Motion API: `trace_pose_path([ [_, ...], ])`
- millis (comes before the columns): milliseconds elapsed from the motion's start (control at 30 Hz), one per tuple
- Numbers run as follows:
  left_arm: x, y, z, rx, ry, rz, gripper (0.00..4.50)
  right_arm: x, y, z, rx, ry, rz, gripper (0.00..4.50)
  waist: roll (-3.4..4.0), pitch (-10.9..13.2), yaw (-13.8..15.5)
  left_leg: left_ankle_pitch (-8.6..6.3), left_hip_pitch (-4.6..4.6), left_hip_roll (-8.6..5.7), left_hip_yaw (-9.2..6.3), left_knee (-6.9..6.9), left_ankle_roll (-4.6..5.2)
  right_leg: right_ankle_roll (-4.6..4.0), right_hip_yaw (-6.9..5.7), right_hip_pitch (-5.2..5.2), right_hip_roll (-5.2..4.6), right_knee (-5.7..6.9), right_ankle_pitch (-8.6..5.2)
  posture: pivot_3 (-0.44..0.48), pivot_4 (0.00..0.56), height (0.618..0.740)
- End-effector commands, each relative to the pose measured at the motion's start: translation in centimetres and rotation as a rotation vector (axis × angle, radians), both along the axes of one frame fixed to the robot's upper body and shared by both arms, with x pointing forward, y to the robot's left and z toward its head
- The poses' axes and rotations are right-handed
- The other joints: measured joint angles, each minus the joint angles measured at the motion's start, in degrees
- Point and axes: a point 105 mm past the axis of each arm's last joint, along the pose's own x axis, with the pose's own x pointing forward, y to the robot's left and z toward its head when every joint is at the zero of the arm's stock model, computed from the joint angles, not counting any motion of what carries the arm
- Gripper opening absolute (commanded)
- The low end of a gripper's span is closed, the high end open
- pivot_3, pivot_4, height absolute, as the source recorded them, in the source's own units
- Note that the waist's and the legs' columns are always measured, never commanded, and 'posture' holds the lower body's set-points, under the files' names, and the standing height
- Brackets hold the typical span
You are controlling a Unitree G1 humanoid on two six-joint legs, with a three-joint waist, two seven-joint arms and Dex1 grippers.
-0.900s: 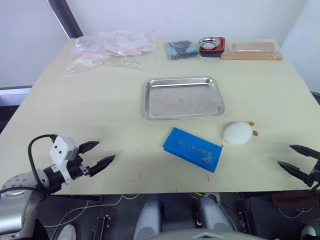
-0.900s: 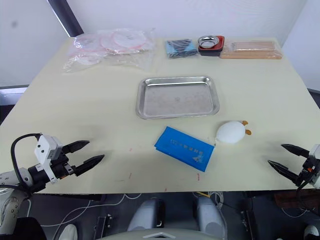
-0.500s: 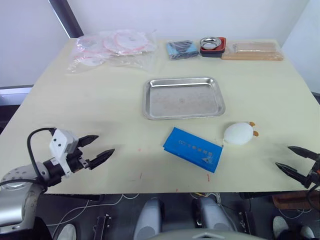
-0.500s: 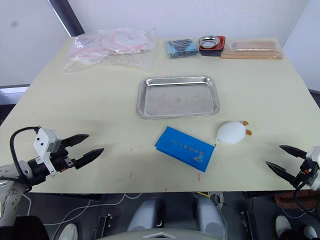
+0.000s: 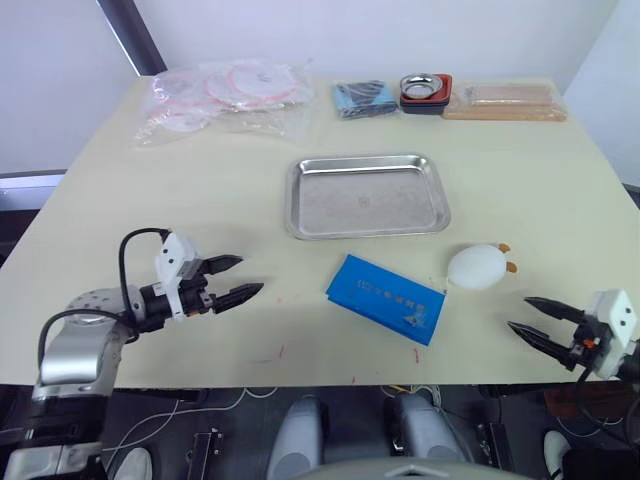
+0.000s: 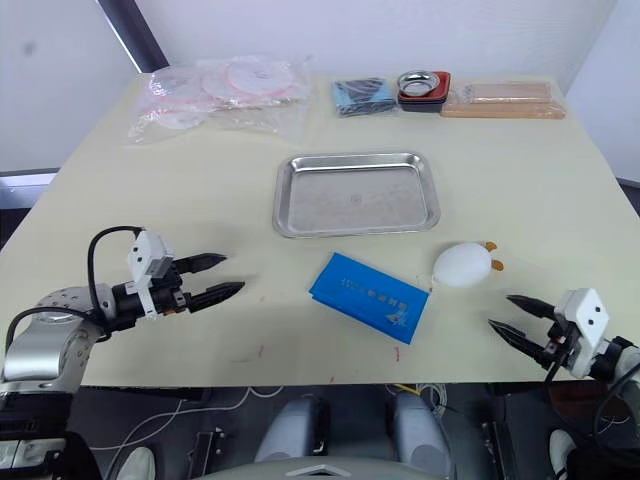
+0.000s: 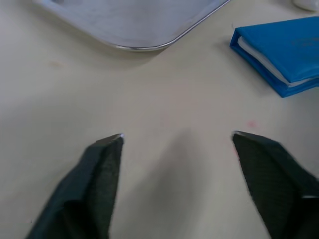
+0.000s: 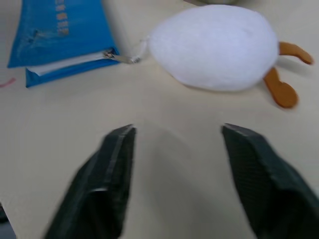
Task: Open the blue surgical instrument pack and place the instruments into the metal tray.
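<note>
The blue surgical instrument pack (image 5: 385,298) lies closed and flat near the table's front edge, its zipper pull (image 8: 119,57) toward the right side. No instruments are in view. Behind the pack sits the metal tray (image 5: 365,200), with nothing in it. My left gripper (image 5: 248,275) hovers open over the table to the left of the pack, pointing at it; the pack's corner (image 7: 286,55) and the tray's rim (image 7: 149,47) appear beyond its fingers. To the right of the pack my right gripper (image 5: 518,312) is open at the table's front edge, pointing at the pack (image 8: 60,35).
A white plush toy with orange feet (image 5: 478,267) lies just right of the pack, between it and my right gripper. Along the far edge are clear plastic bags (image 5: 225,95), a dark blue folded bundle (image 5: 362,98), a small metal bowl on a red base (image 5: 425,90) and a wooden block (image 5: 505,102).
Both grippers have moved inward toward the pack: the left one to the right over the table, the right one to the left. The pack, tray and toy have not moved.
</note>
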Motion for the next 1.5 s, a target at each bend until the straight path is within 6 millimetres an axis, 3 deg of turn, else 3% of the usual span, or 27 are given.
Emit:
trace_pose_path([
  [33,0.1,-1.3,0.5,0.005,-0.025,-0.096,1.83,0.1,1.3,0.2,-0.023,0.012,0.027,0.74,0.00,0.0,0.0,0.00,0.00,0.00,0.00,0.01,0.00,0.00,0.00,0.00,0.00,0.00,0.00,0.000,0.150,0.740],
  [100,0.5,-2.3,0.7,-0.015,-0.026,-0.144,1.24,0.7,2.2,0.3,-0.008,-0.002,0.026,0.10,0.00,0.0,0.0,0.00,0.00,-0.01,0.00,0.01,0.00,0.00,0.00,0.00,0.00,0.00,0.00,0.000,0.150,0.740],
  [133,0.6,-2.8,0.7,-0.021,-0.025,-0.168,0.68,0.9,2.7,0.2,-0.009,-0.008,0.033,0.00,-0.01,0.0,0.0,0.00,-0.01,-0.01,-0.01,0.01,0.00,0.00,0.00,0.00,0.00,0.00,0.00,0.000,0.150,0.740],
  [200,0.9,-3.2,0.7,-0.025,-0.020,-0.192,0.17,1.0,3.3,0.1,-0.013,-0.011,0.046,0.00,0.00,0.0,0.0,0.00,-0.01,-0.02,0.00,0.04,0.00,0.00,0.00,0.00,0.00,0.04,0.00,0.000,0.150,0.740],
  [467,2.6,-6.0,0.3,-0.028,-0.023,-0.312,0.17,2.1,5.9,-0.4,-0.003,-0.006,0.083,0.00,-0.01,0.0,0.0,0.00,-0.05,-0.04,-0.08,0.09,0.01,0.01,-0.04,0.00,0.02,0.07,0.00,0.000,0.150,0.740],
  [1033,3.0,-9.2,-0.2,-0.057,-0.027,-0.434,0.17,3.5,9.4,0.5,0.079,-0.019,0.140,0.00,-0.01,0.0,0.0,0.01,-0.06,-0.04,-0.14,0.12,0.01,0.01,-0.06,-0.01,0.04,0.11,0.00,0.000,0.150,0.740],
  [1233,2.9,-9.4,-0.6,-0.062,-0.028,-0.429,0.17,3.9,9.9,0.6,0.081,-0.024,0.155,0.00,-0.01,0.0,-0.2,0.01,-0.06,-0.04,-0.14,0.12,0.01,0.01,-0.06,-0.01,0.04,0.12,0.00,0.000,0.150,0.740],
  [1500,3.8,-6.9,-0.3,-0.036,-0.056,-0.332,0.17,4.1,9.7,0.2,0.071,-0.018,0.159,0.00,-0.01,0.0,-0.2,0.01,-0.06,-0.04,-0.16,0.12,0.01,0.01,-0.06,-0.01,0.04,0.13,0.00,0.000,0.150,0.740],
])
